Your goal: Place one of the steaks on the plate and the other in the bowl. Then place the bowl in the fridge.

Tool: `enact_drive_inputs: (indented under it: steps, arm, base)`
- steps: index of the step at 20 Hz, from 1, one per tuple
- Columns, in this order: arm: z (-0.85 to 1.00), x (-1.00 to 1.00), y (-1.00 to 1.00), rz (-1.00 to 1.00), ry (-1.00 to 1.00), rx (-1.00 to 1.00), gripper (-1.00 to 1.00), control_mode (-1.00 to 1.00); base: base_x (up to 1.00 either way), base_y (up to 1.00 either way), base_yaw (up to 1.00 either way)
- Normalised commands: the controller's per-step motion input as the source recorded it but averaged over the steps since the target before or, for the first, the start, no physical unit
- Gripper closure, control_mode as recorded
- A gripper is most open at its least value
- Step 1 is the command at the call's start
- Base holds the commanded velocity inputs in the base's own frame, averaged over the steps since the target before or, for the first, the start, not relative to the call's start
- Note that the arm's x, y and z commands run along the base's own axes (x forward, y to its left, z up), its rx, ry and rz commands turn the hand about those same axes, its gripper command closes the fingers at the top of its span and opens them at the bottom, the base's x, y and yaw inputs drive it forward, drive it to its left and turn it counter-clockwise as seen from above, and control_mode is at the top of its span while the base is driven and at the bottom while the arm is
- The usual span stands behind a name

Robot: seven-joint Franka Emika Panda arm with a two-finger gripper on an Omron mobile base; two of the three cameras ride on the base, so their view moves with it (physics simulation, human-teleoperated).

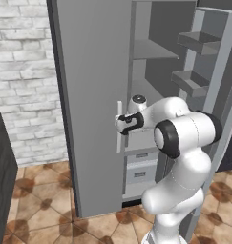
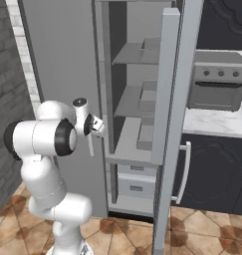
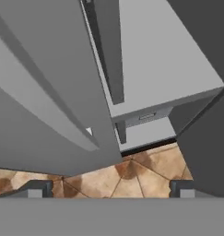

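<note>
The fridge (image 1: 96, 95) fills the centre of both base views, tall and grey. One door stands open along the right of the left base view, its door bins at the upper right, and the inside lies bare to the camera: grey shelves (image 2: 135, 102) stacked in the middle of the right base view and two drawers (image 2: 137, 182) below them.

The arm's hand sits at mid-frame in the left base view, close by the pale bar handle (image 1: 119, 126) on the shut left door. The gripper (image 3: 111, 189) points down past the door edge toward the brown tiled floor (image 3: 132, 179); in the hand view its two dark tips rise far apart at the bottom corners, with nothing between them, so the jaws are spread wide and empty.

No steak, plate or bowl can be made out on any shelf that shows, though parts of the shelves are hidden behind the open door and the arm. Judging from that, the fridge has been opened in readiness, while sorting the steaks and carrying the bowl over appear to be undone. At the right of the right base view are a counter (image 2: 217, 122) and an oven (image 2: 217, 92).
</note>
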Motion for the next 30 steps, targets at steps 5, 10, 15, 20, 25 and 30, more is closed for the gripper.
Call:
enact_drive_inputs:
  steps: [5,10,15,20,25,30]
  arm:
    - [0.27,0.1,0.29,0.15,-0.05,-0.11,-1.0,-1.0]
    - [0.0,0.05,0.08,0.0,-0.05,0.01,-1.0,-1.0]
    - [-0.01,0.37,0.2,0.0,-0.01,-0.01,-1.0,-1.0]
    - [-0.09,0.37,0.29,0.0,-0.01,-0.01,-1.0,-1.0]
    - [-0.17,0.4,0.07,0.0,-0.04,-0.01,-1.0,-1.0]
    - [-0.19,0.23,-0.09,0.0,-0.05,0.0,-1.0,-1.0]
  base:
    - [0.0,0.0,0.0]
    - [0.0,0.0,0.0]
    - [0.0,0.0,0.0]
    - [0.0,0.0,0.0]
    - [0.0,0.0,0.0]
    - [0.0,0.0,0.0]
